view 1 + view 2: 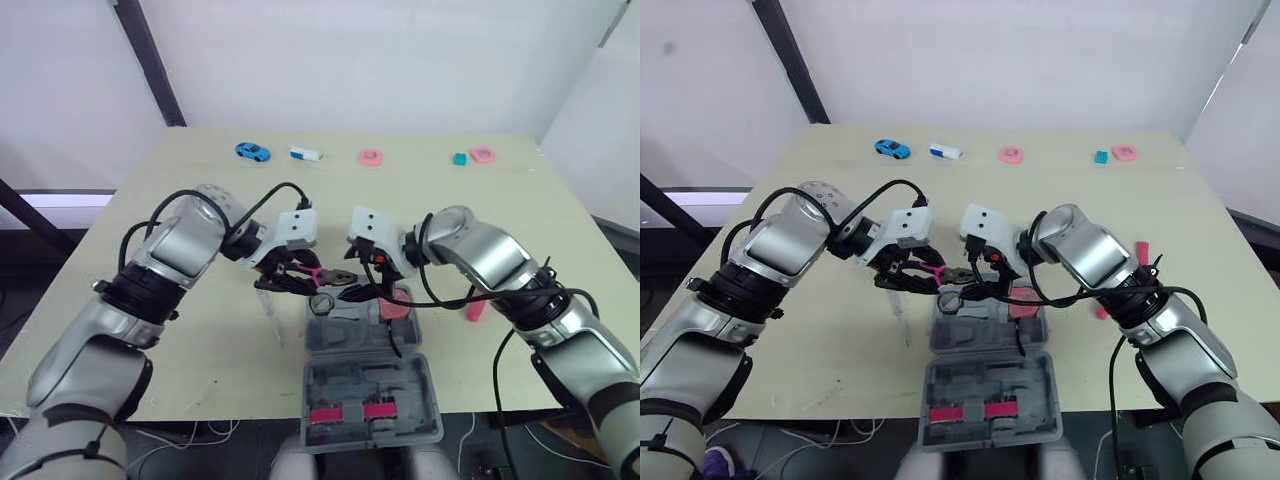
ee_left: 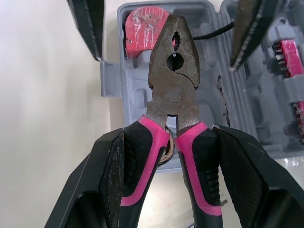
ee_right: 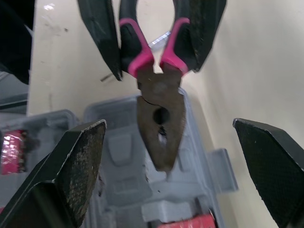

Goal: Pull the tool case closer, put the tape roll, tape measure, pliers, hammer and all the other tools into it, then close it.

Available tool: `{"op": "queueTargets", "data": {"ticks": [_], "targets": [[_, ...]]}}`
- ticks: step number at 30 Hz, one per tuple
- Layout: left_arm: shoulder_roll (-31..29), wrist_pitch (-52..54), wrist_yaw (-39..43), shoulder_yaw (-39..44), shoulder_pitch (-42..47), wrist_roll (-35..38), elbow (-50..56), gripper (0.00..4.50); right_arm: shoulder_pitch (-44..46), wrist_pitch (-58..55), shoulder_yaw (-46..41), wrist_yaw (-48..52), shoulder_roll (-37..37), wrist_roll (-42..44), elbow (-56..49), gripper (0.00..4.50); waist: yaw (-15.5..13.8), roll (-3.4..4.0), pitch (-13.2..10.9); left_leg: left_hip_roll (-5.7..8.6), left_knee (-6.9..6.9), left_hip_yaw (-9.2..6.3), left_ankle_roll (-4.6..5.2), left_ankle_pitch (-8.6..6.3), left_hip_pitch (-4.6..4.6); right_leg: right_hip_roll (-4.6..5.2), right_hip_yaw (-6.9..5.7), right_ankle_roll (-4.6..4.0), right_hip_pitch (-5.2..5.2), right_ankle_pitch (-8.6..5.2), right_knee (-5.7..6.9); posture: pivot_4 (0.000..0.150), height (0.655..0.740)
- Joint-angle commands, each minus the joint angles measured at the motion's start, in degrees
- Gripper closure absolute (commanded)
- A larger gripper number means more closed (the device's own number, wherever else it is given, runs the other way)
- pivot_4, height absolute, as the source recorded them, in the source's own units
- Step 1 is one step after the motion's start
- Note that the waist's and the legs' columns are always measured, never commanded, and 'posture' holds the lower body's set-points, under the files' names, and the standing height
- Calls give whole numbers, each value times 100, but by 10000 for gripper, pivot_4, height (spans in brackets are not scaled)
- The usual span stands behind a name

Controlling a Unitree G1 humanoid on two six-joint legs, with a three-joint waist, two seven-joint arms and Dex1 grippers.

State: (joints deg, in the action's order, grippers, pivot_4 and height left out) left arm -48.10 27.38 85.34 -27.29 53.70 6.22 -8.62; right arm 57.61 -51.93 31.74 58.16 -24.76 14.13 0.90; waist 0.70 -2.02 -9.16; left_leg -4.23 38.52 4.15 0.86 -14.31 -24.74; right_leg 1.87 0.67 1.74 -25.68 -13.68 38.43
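While pliers [image 2: 173, 90] are being clamped by the left gripper [image 2: 170, 142] — over the tool case [image 1: 370, 385] — the right gripper [image 3: 168, 128] is being held spread apart.

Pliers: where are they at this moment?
In the head views, the pliers hang over the open tool case, held by their handles in the left gripper, nose between the open fingers of the right gripper.

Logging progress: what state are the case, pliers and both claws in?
tool case: open, lid flat.
pliers: nose shut, held over the case.
left claw: shut on the pliers' handles.
right claw: open, fingers either side of the pliers' nose.
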Motion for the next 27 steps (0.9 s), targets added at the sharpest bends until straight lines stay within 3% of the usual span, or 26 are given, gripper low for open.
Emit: {"op": "queueTargets", "data": {"ticks": [1, 4, 7, 9, 11, 12, 14, 27], "targets": [[75, -85, 94, 142, 177, -56, 102, 20951, 155, -48, -136, -33, 180, 4, -34, 0, 5, 0, 0, 0, 1, -1, 0, 0, 1, 0, 0, 0, 0, 0, 2, 1500, 7400], [138, -64, 118, 174, 178, -79, 145, 20951, 150, -45, -140, -42, 253, -57, 35, 0, 3, 0, 0, 0, 16, -5, 0, 0, 1, -2, 0, -1, -1, -1, 24, 1500, 7400], [182, -47, 116, 192, 185, -95, 147, 20951, 122, -77, -169, -55, 323, -49, 52, 7704, 3, 0, 0, 0, 34, -4, 1, 0, 0, -1, 2, 0, -1, -1, 38, 1500, 7400], [206, -34, 101, 197, 175, -95, 163, 20951, 102, -101, -189, -69, 361, -36, 53, 18679, 3, 1, 0, 0, 48, -5, 1, 0, 0, -1, 2, 0, 0, -1, 47, 1500, 7400], [243, -2, 61, 226, 134, -62, 209, 20951, 47, -123, -171, -83, 356, -46, -3, 25042, 3, 1, 0, -1, 55, -7, 1, 0, 0, -1, 2, 0, 0, 0, 52, 1500, 7400], [254, 4, 53, 239, 121, -52, 215, 20951, 18, -124, -152, -89, 340, -62, -36, 25520, 3, 1, 0, -1, 58, -7, 1, 0, 0, -2, 2, 0, 1, 0, 54, 1500, 7400], [282, -2, 21, 267, 119, -52, 182, 20952, -40, -105, -105, -95, 282, -108, -104, 34732, 3, 1, -1, -1, 61, -7, 1, 0, -1, -2, 3, 0, 1, 0, 54, 1500, 7400], [359, -98, -21, 356, 44, -13, 206, 20954, -189, -53, -67, -118, 158, -204, -263, 35019, 4, 1, 0, -1, 63, -9, 1, 0, -2, -3, 4, 1, 2, 0, 54, 1500, 7400]]}}
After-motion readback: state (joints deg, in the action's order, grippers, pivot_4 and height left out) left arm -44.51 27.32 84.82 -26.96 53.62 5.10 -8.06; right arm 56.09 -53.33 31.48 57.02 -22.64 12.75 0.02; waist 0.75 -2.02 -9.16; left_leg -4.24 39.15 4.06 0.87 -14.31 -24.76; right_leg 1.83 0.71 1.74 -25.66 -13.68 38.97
